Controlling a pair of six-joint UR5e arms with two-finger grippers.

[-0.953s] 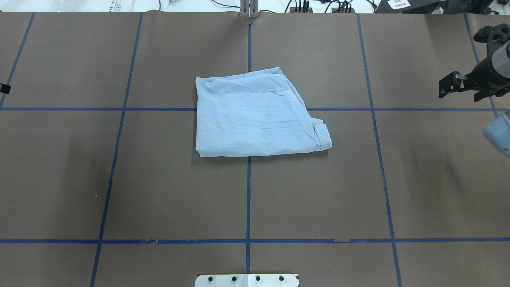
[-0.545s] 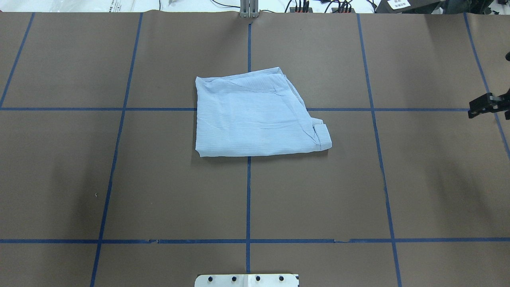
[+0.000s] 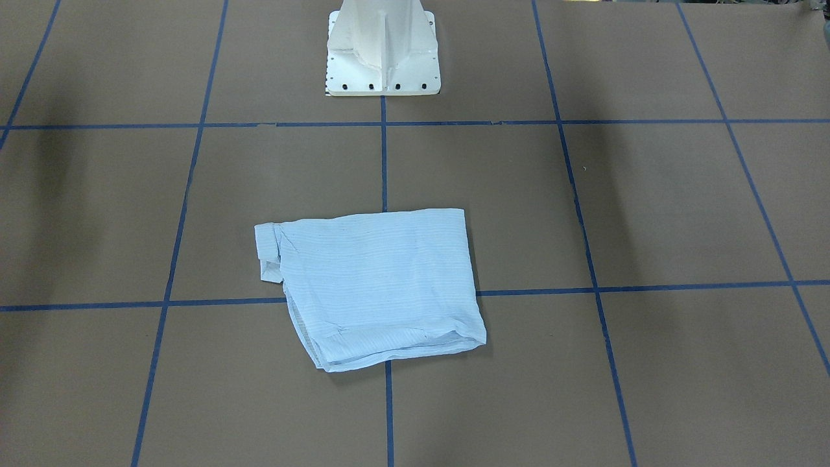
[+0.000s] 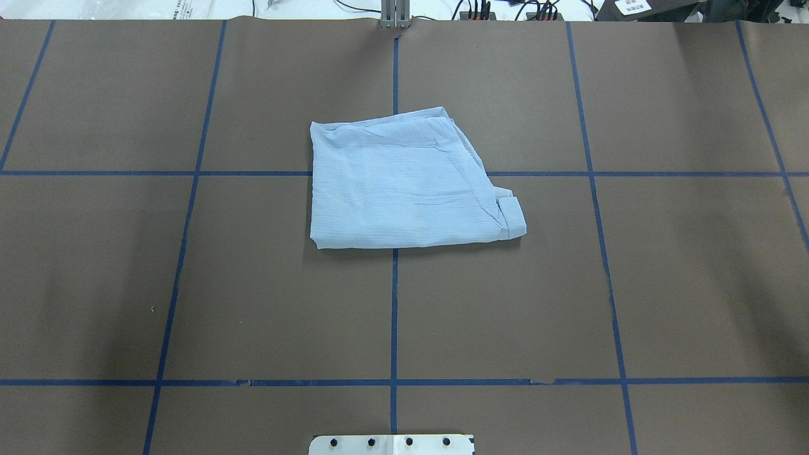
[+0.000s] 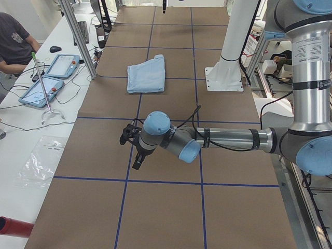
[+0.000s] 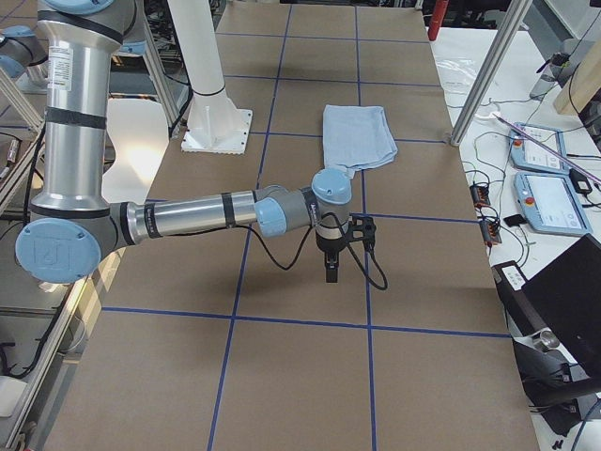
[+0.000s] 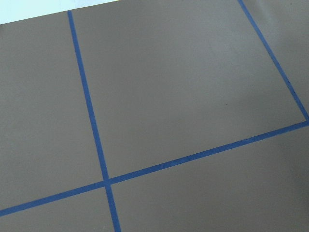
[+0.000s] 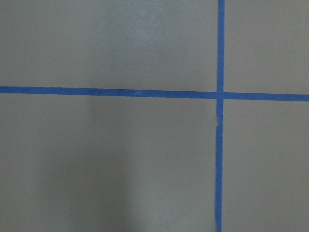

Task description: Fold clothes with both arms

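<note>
Base plate of the white pedestal (image 4: pixel 392 444) sits at the near edge of the overhead view. It stands on the brown table (image 4: pixel 253 303), which is crossed by blue tape lines (image 4: pixel 393 316).

From the robot's side both arms reach out low over the table, one toward each end. The left arm (image 5: pixel 223 139) lies almost level, and the left gripper (image 5: pixel 136 164) points down over a tape line. The right arm (image 6: pixel 197 214) is stretched out the same way, with the right gripper (image 6: pixel 330 272) pointing down beside a tape crossing. Both grippers show only in the side views, and their fingers are wide apart. Neither holds anything that can be seen, and both are well apart from the shirt. Each wrist camera sees brown cover and blue tape, and the left one also a white strip past the cover's edge.

Farther out, the light blue shirt (image 4: pixel 404 183) lies flat in the middle of the table. It is folded into a rough four-sided shape and covers the crossing of the centre tape line and a cross line. A small folded piece sticks out at its near corner on the robot's right. Stacked layers show along its far edge.

Beyond the far edge of the table run black cables (image 4: pixel 505 9). In the left side view a person (image 5: pixel 13 41) sits past that edge.
</note>
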